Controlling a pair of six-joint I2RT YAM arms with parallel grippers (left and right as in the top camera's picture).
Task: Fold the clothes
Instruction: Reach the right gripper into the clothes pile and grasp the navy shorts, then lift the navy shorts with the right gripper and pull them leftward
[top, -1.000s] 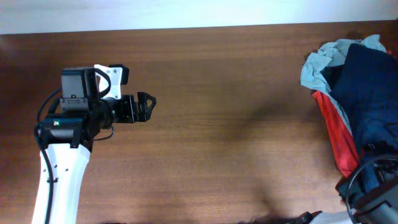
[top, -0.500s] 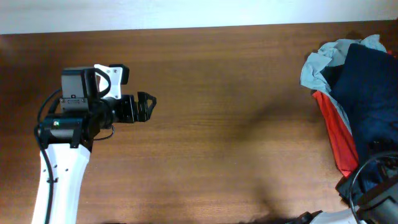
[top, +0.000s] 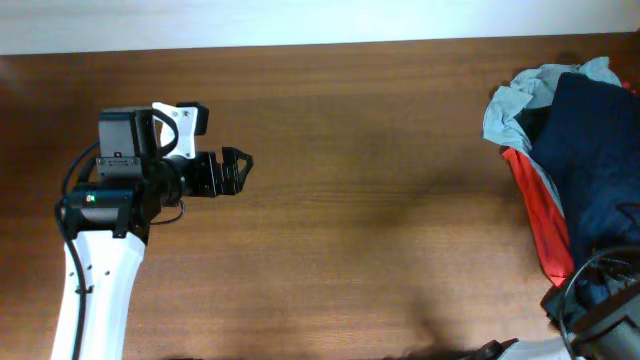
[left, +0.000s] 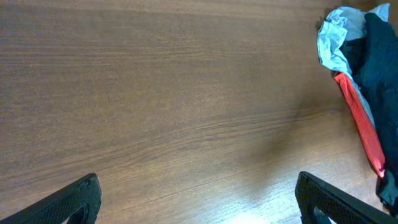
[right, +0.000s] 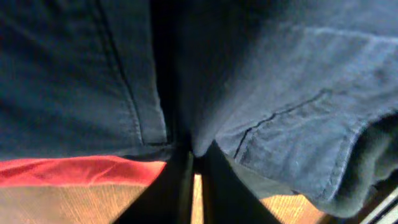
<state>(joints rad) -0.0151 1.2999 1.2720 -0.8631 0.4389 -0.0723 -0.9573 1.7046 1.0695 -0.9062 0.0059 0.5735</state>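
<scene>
Navy shorts (top: 590, 150) lie heaped on shirts (top: 520, 100) at the table's (top: 350, 250) right edge, right gripper (right: 198, 180) pinched on a fold, seemingly to drag them clear; left gripper (left: 198, 186) hangs spread wide

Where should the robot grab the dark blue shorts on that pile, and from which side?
Probably the stitched hem of the navy shorts, coming from the bare table side. That edge lies loose on top of the red shirt, so it looks easy to pinch.

Right end effector (right: 194, 158), pinching shorts (right: 280, 81), still at lower right in overhead view
</scene>
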